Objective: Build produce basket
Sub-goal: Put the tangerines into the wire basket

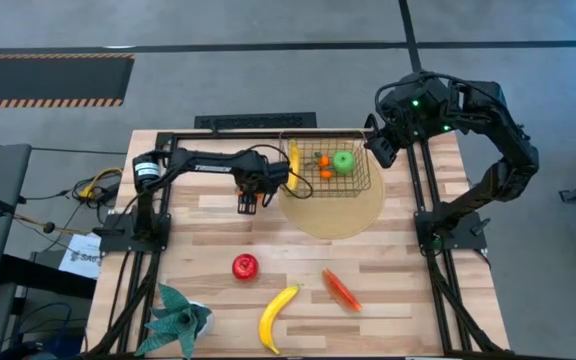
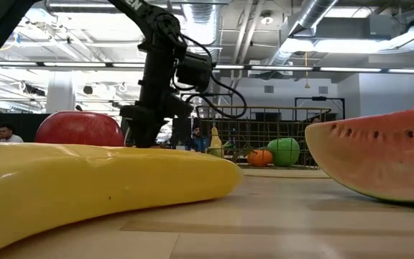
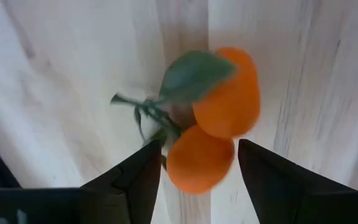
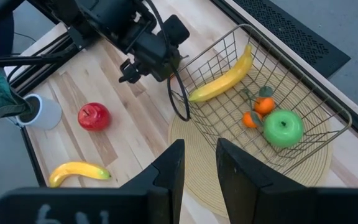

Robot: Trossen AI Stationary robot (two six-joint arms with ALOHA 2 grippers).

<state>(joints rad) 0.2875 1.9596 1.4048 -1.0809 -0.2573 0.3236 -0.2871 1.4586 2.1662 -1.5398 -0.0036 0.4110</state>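
Note:
The gold wire basket [image 1: 325, 168] stands on a round tan mat [image 1: 338, 215] at the far middle of the table. In it lie a yellow banana [image 4: 225, 78], a green apple [image 4: 283, 129] and an orange cluster [image 4: 257, 112]. My left gripper [image 1: 249, 203] points down at the table just left of the basket, open. Another orange cluster with a green leaf [image 3: 213, 124] lies on the wood, its nearer orange between the two fingers [image 3: 135, 183] with a thin gap on each side. My right gripper [image 4: 199, 165] hangs high over the basket's far right corner, open on nothing.
Nearer the front edge lie a red apple [image 1: 245, 266], a second banana [image 1: 278, 316] and a red-orange watermelon-like slice [image 1: 340, 288]. A teal spiky plant in a white pot [image 1: 180, 320] stands at the near left corner. Bare wood lies between these and the mat.

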